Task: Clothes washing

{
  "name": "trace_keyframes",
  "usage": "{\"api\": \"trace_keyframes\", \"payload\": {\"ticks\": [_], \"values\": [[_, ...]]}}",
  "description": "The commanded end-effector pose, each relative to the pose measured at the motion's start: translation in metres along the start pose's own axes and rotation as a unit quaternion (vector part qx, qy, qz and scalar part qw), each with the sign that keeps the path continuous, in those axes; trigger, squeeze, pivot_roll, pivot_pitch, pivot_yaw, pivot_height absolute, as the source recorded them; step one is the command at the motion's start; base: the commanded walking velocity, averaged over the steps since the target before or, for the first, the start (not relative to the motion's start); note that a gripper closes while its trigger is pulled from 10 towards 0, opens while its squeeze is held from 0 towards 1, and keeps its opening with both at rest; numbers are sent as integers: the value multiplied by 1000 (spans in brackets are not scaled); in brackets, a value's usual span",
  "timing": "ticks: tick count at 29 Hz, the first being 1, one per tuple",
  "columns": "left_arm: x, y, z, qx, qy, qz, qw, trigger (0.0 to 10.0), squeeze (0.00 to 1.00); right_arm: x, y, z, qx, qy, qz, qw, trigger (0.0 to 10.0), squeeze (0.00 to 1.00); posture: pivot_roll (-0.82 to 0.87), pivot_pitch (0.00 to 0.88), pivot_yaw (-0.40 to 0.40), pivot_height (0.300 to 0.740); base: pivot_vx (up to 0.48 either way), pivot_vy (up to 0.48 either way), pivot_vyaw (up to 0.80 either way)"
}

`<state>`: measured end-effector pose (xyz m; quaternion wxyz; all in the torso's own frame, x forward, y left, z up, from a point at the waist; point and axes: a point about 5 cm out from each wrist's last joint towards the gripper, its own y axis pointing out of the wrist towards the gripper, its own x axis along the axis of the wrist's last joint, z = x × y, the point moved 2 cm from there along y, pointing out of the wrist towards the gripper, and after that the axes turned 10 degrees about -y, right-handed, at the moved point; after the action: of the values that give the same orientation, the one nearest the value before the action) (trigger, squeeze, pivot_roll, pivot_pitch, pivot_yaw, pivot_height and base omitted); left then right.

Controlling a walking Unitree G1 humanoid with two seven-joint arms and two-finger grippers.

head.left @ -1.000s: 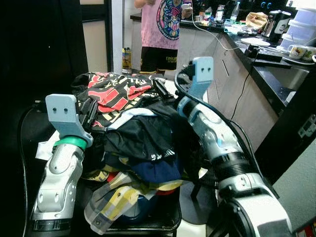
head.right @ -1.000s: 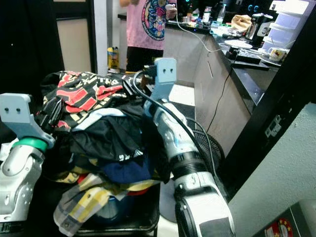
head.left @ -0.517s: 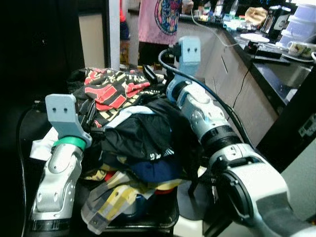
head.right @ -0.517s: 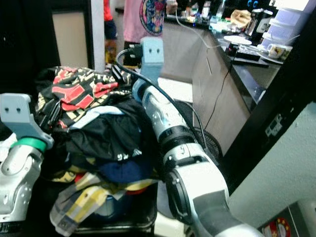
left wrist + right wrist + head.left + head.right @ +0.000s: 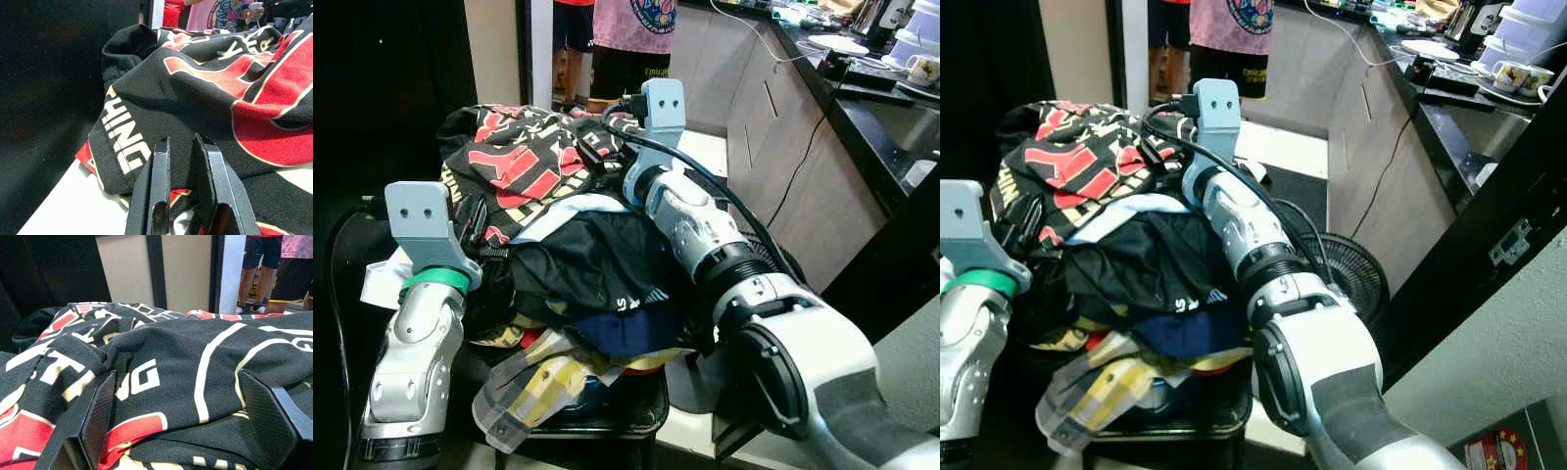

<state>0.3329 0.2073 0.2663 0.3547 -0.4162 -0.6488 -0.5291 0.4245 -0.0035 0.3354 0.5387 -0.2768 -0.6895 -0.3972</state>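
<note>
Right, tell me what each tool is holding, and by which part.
Nothing is held. The right tool is open over the black-and-red printed shirt; the left tool is nearly shut beside its edge.

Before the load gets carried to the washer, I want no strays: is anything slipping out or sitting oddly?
Yes. A yellow plaid garment hangs over the front edge of the black chair seat, outside the heap. The black and red shirt sits loosely on top.

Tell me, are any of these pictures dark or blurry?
Left eye view: sharp, but its left edge falls into black shadow. Left wrist view: the black-and-red garment is sharp and well lit, darkness beside it. Right wrist view: cloth crisp, the right gripper fingers slightly soft.
</note>
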Motion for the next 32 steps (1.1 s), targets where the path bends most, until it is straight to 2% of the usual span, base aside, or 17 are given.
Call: {"api": "trace_keyframes", "payload": {"ticks": [1,2,3,4,30,32], "values": [[-7,-4,3,8,4,18,1000,10000,0,-4,2,9,17,0,9,1000,8196,0,-27,169,-104,740,0,0,0],[-7,-4,3,9,5,18,1000,10000,0,-4,2,10,21,-2,9,1000,2353,0,-26,168,-104,740,0,0,0],[-7,-4,3,9,5,18,1000,10000,0,-4,2,10,21,-2,9,1000,2353,0,-26,168,-104,740,0,0,0],[-7,-4,4,9,7,19,1000,10000,0,-4,2,10,23,-4,8,1000,0,0,-26,168,-104,740,0,0,0],[-6,-2,2,3,5,18,1000,10000,0,4,3,12,37,2,-11,999,0,0,-26,146,-100,740,0,0,0],[-4,-2,1,4,3,15,1000,10000,0,14,3,6,25,20,-35,999,0,0,-25,139,-100,740,0,0,0]]}}
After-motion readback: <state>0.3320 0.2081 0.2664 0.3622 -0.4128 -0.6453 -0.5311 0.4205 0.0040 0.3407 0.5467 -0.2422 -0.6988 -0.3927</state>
